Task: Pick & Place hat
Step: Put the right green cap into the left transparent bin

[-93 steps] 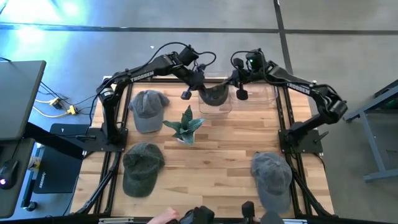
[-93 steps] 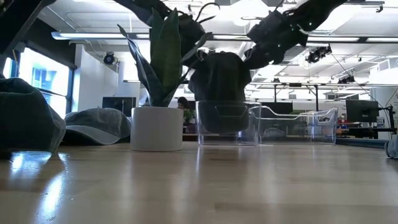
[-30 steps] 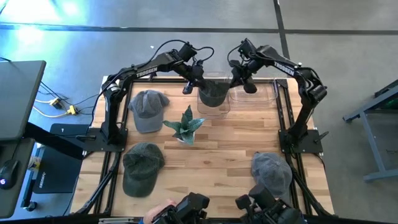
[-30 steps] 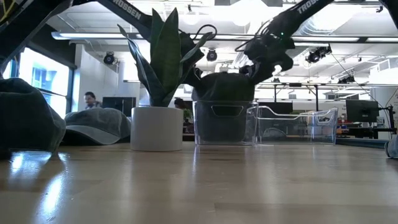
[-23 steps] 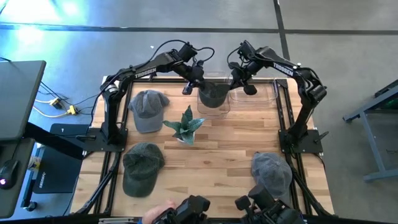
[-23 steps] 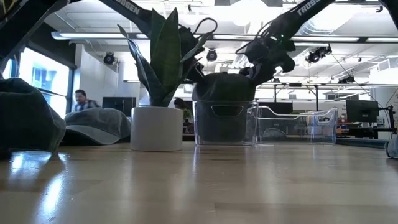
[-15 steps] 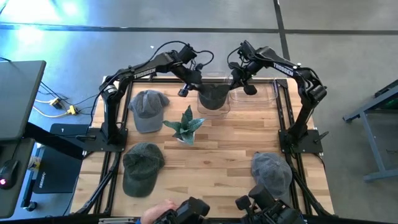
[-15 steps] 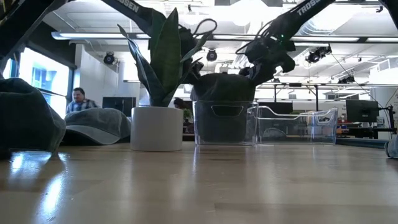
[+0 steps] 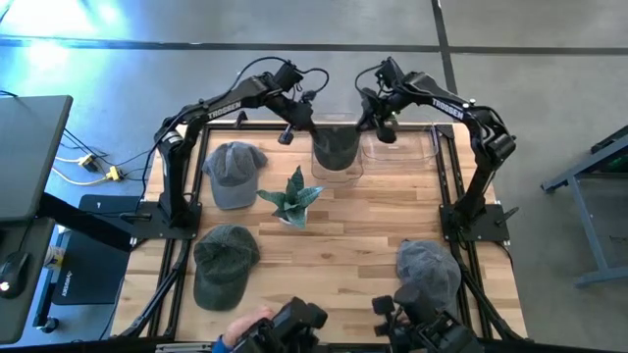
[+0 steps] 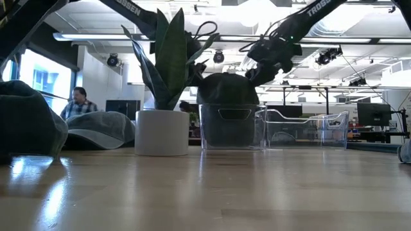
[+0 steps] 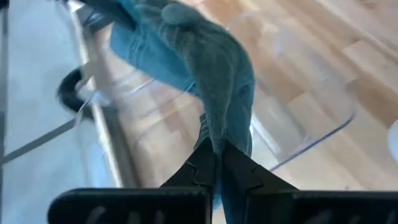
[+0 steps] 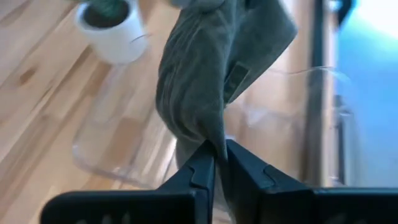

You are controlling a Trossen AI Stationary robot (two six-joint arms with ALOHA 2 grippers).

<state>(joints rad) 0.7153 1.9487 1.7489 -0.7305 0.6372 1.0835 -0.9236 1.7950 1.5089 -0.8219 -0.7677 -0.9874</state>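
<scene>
Left end effector [image 9: 285, 136] pulled back, both end effectors pinching binned hat [image 9: 336, 147], three hats on table

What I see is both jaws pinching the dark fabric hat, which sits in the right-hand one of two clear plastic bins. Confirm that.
Wrong bin. The high view shows the dark fabric hat in the left-hand clear plastic bin; the right-hand bin beside it holds nothing. Both jaws do pinch the hat.
</scene>
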